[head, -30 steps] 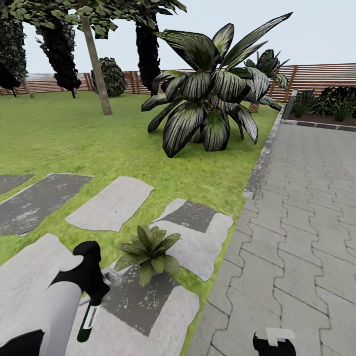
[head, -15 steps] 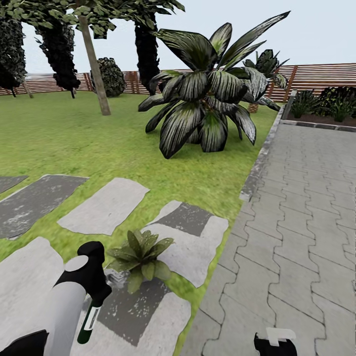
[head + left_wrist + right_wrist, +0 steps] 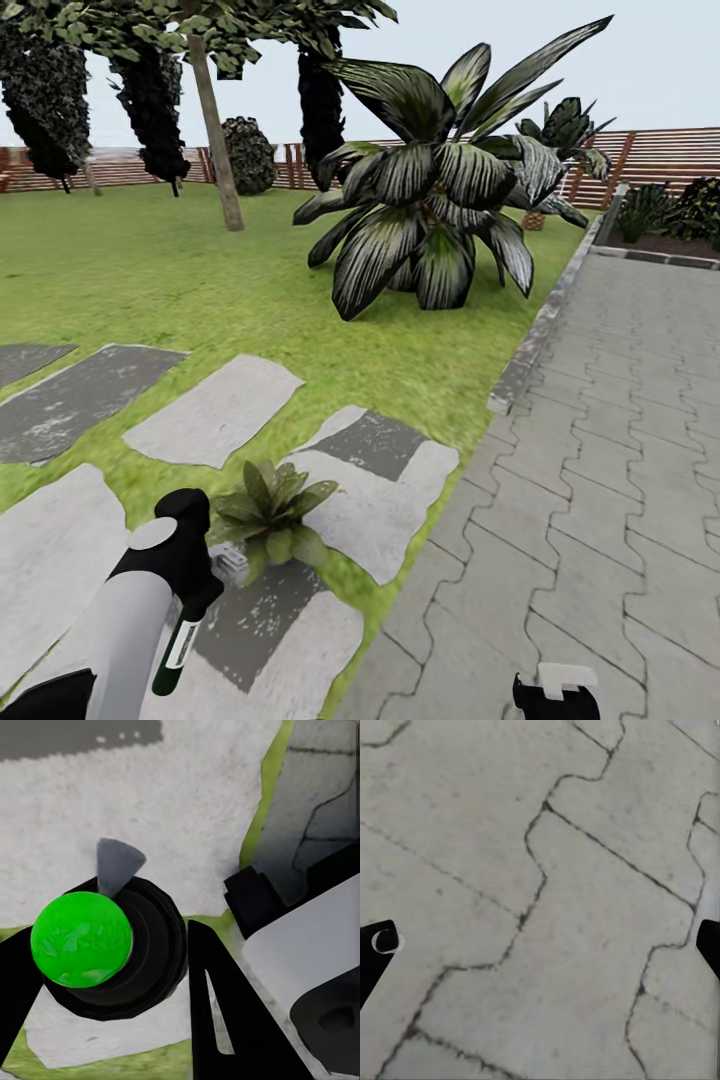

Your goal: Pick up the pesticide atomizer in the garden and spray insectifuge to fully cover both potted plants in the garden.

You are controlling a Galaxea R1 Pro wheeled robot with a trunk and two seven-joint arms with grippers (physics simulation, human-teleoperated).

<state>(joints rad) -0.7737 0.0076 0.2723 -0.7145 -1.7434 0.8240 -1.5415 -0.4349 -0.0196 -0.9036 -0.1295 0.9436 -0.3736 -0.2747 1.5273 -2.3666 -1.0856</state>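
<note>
Atomizer (image 3: 178, 640), green-capped, clamped in left gripper (image 3: 112, 967); plant (image 3: 268, 505) spiky, unmoved on stone; right gripper (image 3: 540, 945) gaping over pavers.

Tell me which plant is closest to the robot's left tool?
The small potted plant with pointed green leaves, sitting on the stepping stones right beside the left tool. The big striped-leaf plant stands much farther back on the lawn.

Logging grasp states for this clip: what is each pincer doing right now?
Left pincer: shut on the atomizer.
Right pincer: open, holding nothing, over the grey paving.
</note>
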